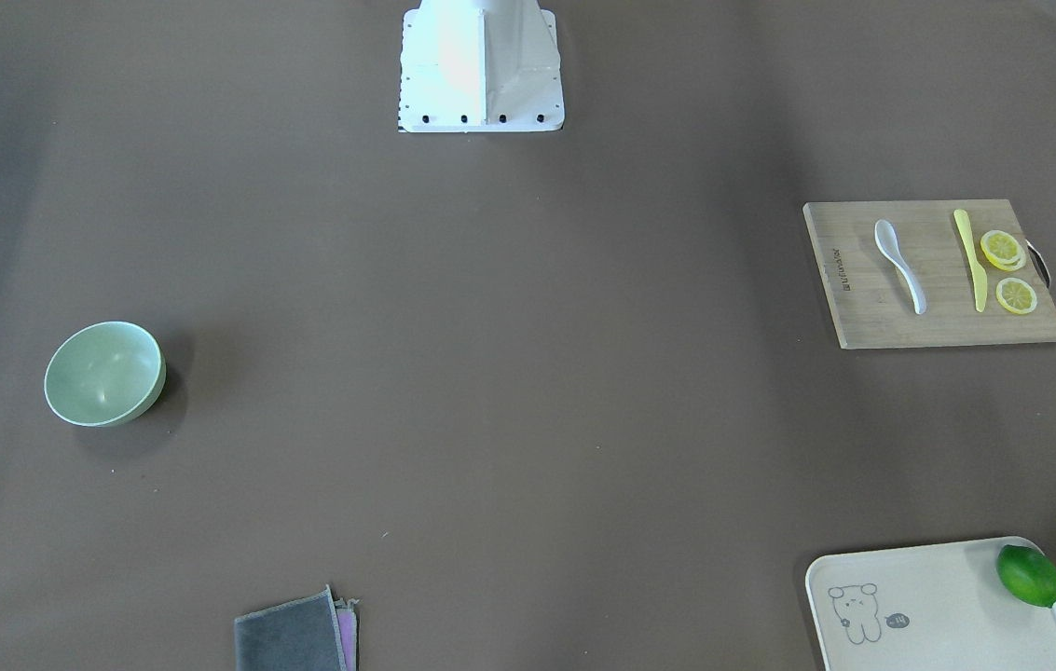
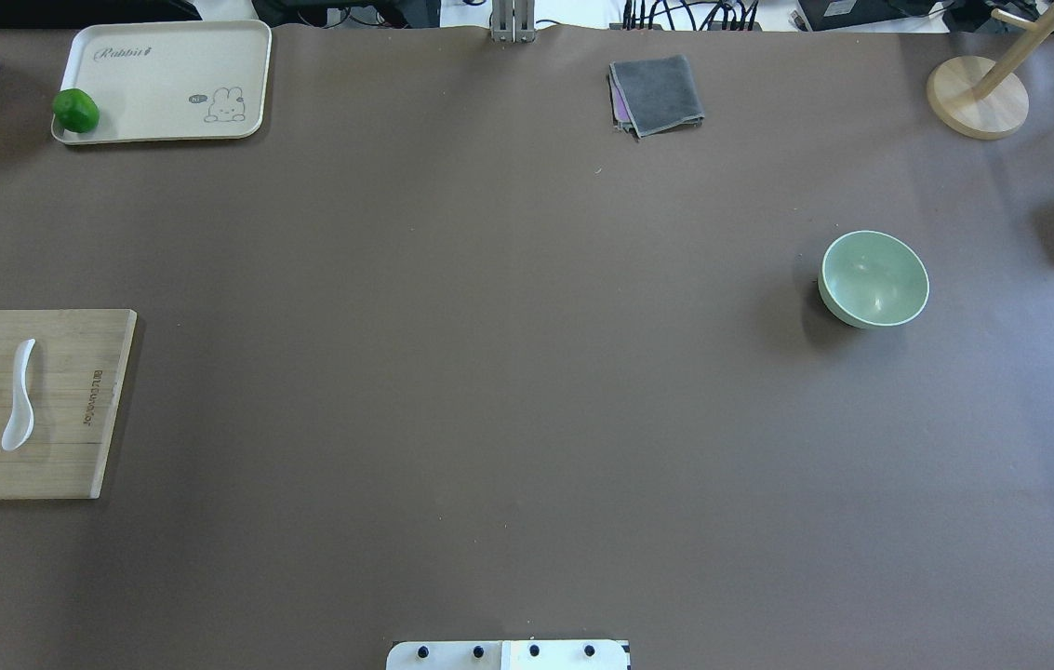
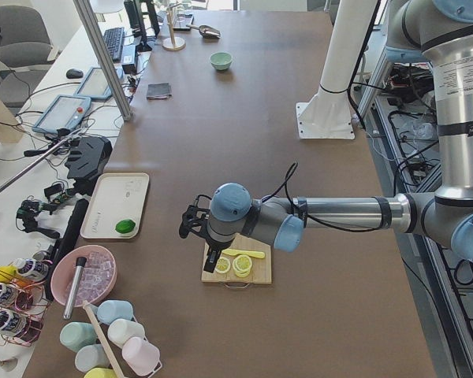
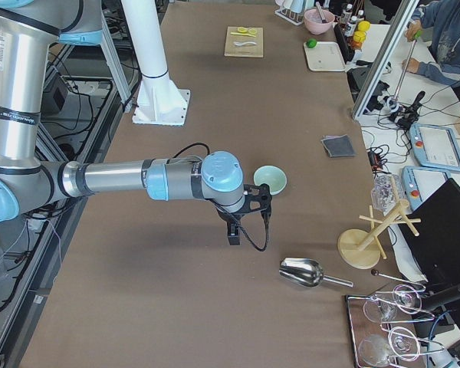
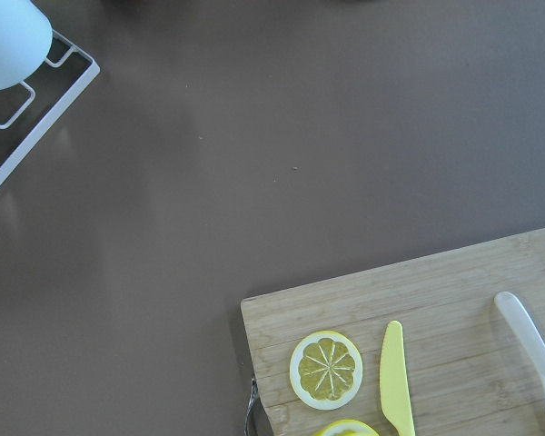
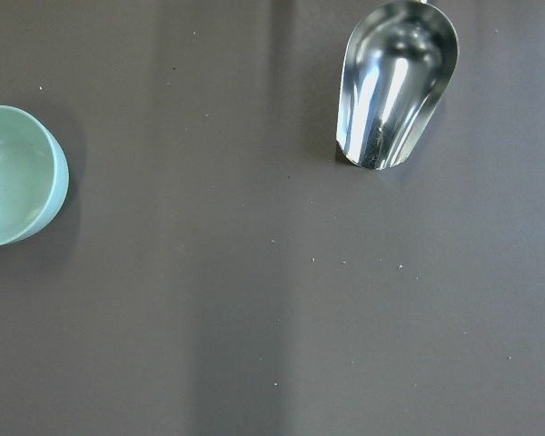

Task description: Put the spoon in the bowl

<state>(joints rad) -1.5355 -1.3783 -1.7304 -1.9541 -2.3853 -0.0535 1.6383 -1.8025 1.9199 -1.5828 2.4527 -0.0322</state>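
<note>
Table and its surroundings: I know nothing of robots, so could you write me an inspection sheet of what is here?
Surface: brown table mat, bare in the middle.
Job's things: white spoon lies on the wooden cutting board; mint bowl stands empty, far across the table.
Clutter: yellow knife and lemon slices on the board; lime at the cream tray corner; grey cloth; metal scoop.
Pincers: left pincer hangs by the board, right pincer near the bowl; both wide open.
Cables: black cable loops at the right wrist.
Surroundings: seated person beside the table.
</note>
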